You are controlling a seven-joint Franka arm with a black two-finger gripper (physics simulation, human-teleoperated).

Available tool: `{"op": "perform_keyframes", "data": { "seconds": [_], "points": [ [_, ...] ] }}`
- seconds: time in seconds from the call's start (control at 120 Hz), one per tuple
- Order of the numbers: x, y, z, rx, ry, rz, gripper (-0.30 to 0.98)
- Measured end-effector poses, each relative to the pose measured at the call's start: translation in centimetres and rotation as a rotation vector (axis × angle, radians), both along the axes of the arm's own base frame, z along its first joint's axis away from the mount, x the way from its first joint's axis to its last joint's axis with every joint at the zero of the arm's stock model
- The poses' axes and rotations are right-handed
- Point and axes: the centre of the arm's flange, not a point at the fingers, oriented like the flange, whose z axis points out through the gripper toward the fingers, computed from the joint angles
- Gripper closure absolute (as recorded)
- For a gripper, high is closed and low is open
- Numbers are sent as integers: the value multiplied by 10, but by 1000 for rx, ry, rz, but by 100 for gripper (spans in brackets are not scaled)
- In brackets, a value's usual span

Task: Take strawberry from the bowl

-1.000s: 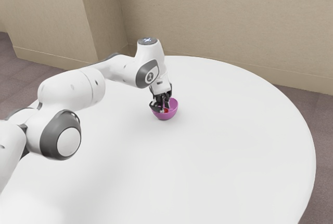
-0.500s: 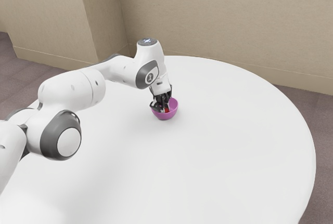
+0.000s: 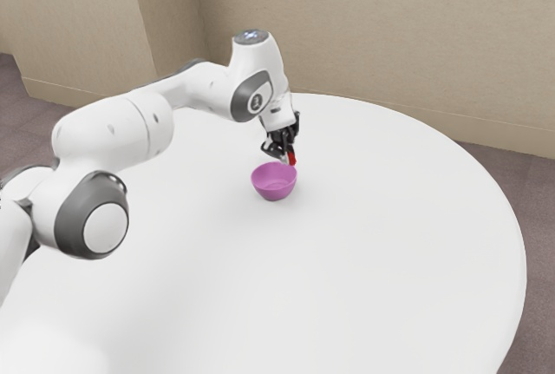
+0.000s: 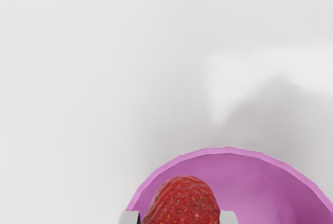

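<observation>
- Strawberry [image 4: 182,203]: closest thing to the wrist camera, held between both fingertips [image 4: 228,217], one on each side. In the exterior view it hangs above the bowl, near the far part of the rim, not touching it.
- Grip: jaws of the gripper [image 3: 287,158] clamped on the strawberry. Side pinch on the berry's flanks makes sense, likely the easiest way to reach fruit in a round bowl; its rounded end pokes out past the tips.
- Bowl [image 3: 274,192]: purple, upright on the table [image 3: 364,244], just below the hand. Its wide open top gives the fingers a straight way in and out, presumably why the hand comes from above.
- Hand: points mostly down, tipped a bit, fingers leaning toward the exterior view's right. Wrist [image 3: 253,94] bent sharply above it.
- Arm: comes in from the exterior view's left, elbow low, reaching out across the table.
- Wall [image 3: 347,36]: behind everything, well apart from the arm.
- Judgement: berry is out of the bowl, so the taking part looks basically done. Next, likely carry it sideways past the rim; dipping low there could knock the bowl, and a smooth berry could slip.
</observation>
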Motion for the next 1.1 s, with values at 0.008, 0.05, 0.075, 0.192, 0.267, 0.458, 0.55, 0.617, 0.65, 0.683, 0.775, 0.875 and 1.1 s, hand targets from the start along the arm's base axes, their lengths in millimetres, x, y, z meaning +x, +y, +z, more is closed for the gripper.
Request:
{"op": "perform_keyframes", "data": {
  "seconds": [0.008,0.05,0.075,0.192,0.267,0.458,0.55,0.617,0.65,0.683,0.775,0.875,1.1],
  "points": [
    [0,-3,1,0,-2,-4,68],
    [-1,-17,3,0,-10,-21,69],
    [-1,-24,2,0,-12,-30,69],
    [-3,-53,-19,-3,-5,-65,69],
    [-4,-62,-35,-5,6,-74,70],
    [-3,-62,-45,-7,3,-71,64],
    [-3,-62,-47,0,6,-75,44],
    [-3,-61,-46,3,7,-76,32],
    [-3,-61,-46,4,7,-77,28],
    [-3,-60,-45,5,7,-76,24],
    [-6,-61,-24,8,-5,-80,15],
    [-47,-55,71,36,-22,-60,10],
    [-225,31,246,-91,64,344,3]
  ]
}}
